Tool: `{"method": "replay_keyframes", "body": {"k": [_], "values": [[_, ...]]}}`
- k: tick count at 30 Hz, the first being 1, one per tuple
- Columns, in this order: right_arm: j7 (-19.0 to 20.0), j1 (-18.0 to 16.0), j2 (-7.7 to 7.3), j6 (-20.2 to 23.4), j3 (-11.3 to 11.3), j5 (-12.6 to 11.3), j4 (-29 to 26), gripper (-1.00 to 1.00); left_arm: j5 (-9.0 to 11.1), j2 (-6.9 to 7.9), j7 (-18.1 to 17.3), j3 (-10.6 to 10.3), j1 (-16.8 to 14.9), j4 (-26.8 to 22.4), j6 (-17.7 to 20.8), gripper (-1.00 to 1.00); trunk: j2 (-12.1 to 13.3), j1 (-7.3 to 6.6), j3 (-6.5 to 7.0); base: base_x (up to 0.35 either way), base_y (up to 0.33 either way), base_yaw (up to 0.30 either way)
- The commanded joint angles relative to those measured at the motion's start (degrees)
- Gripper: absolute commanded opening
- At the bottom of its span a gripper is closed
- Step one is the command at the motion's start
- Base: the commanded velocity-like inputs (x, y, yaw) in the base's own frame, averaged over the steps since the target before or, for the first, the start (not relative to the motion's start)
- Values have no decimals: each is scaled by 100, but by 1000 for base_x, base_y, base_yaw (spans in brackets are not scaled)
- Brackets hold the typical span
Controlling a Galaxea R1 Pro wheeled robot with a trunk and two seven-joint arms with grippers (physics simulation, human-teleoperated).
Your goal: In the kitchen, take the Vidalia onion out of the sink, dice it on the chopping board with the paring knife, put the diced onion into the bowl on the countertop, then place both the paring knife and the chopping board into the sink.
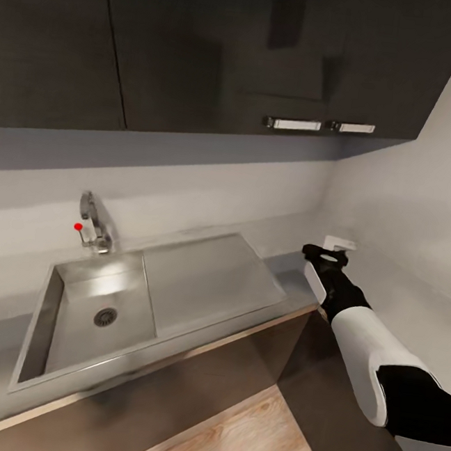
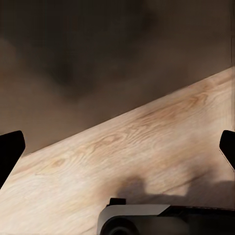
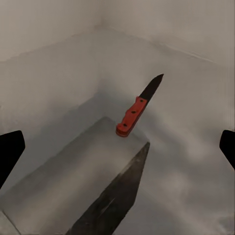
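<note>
Right wrist view, near to far: right end effector [image 3: 117, 147] open, fingertips wide apart at frame's left and right edges, empty.

Beyond, frame centre: one paring knife [image 3: 138, 106], flat on grey countertop [image 3: 196, 147] just past drainboard corner, blade toward wall corner.

Judgement: light, stiff, thin; blade sharp and slick, so pinch red handle across width.

Head view: one sink [image 1: 40, 316], centre-left, basin bare. One tap [image 1: 94, 224].

Left end effector [image 2: 117, 147] open over wooden floor [image 2: 147, 142].

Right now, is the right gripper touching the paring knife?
Apart. In the right wrist view the paring knife lies on the countertop, well ahead of the open right gripper, with bare surface between them.
</note>
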Motion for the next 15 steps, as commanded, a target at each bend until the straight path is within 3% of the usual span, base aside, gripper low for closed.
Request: {"method": "replay_keyframes", "body": {"k": [1,7,15], "values": [[-42,-4,-7,21,48,-95,42,100,-4,2,41,-14,1,-5,-7,100,-11,6,-10,264,-203,0],[-37,-4,-4,-12,48,-183,334,100,0,3,41,-14,0,8,-7,100,-11,6,-10,199,-153,0],[15,-4,6,-91,47,-207,474,100,1,3,41,-14,-6,49,-7,100,-11,6,-10,23,-17,0]]}}
